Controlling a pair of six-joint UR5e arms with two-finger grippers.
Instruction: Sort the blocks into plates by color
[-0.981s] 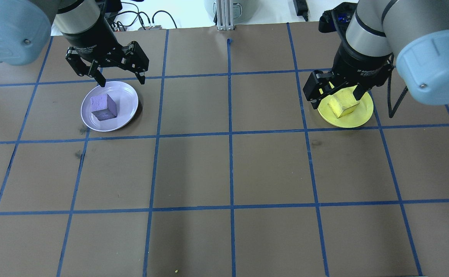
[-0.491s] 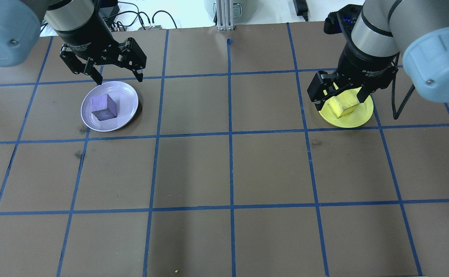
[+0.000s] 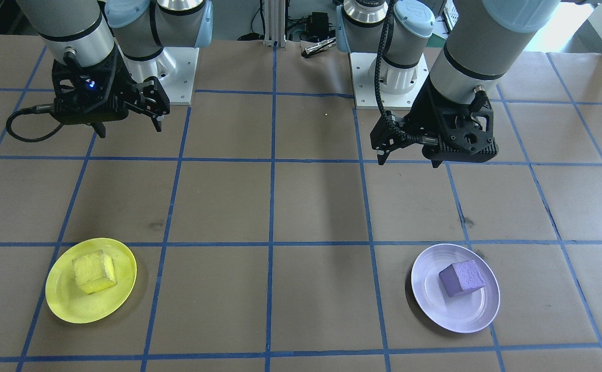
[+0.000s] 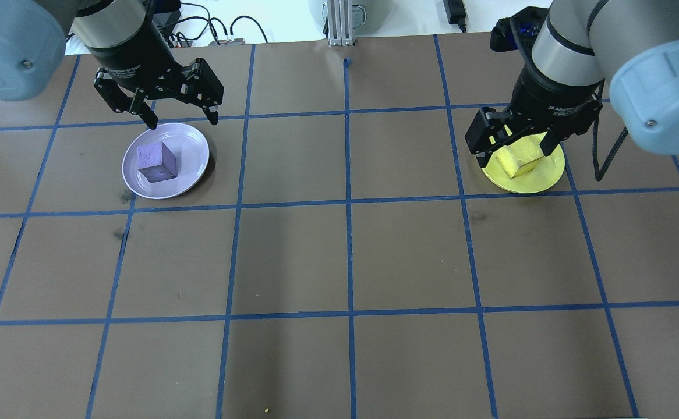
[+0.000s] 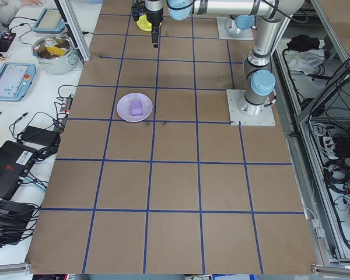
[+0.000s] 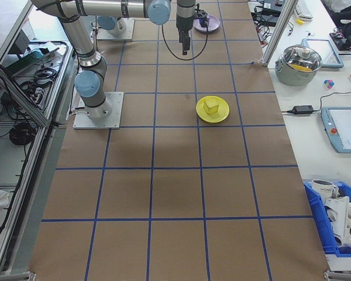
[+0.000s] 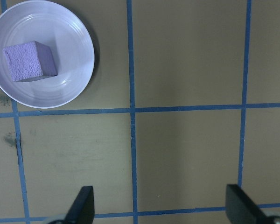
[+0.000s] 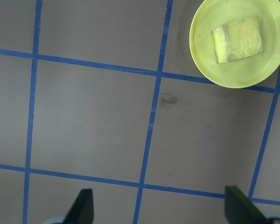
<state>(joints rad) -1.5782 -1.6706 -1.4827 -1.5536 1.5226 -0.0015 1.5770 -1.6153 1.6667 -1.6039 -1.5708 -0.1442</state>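
Note:
The light purple block [image 4: 156,163] lies in the lavender plate [image 4: 197,145] at the far left. The yellow block [image 4: 517,160] lies in the yellow plate [image 4: 549,174] at the far right. My left gripper [image 4: 183,119] hangs open and empty, high above the table on the robot's side of the lavender plate [image 3: 479,310]. My right gripper [image 4: 511,154] is open and empty too, raised on the robot's side of the yellow plate [image 3: 120,289]. The left wrist view shows the purple block [image 7: 30,60] at top left. The right wrist view has the yellow block [image 8: 237,38] at top right.
Brown paper with a blue tape grid covers the table. The two arm bases [image 3: 167,77] [image 3: 394,77] stand at the robot's edge. Side benches hold a steel pot [image 6: 301,61], tablets, cables and a blue bin [image 6: 339,225].
Both open grippers have barely moved over their plates, with little motion in the last half second. The blocks and plates have not moved.

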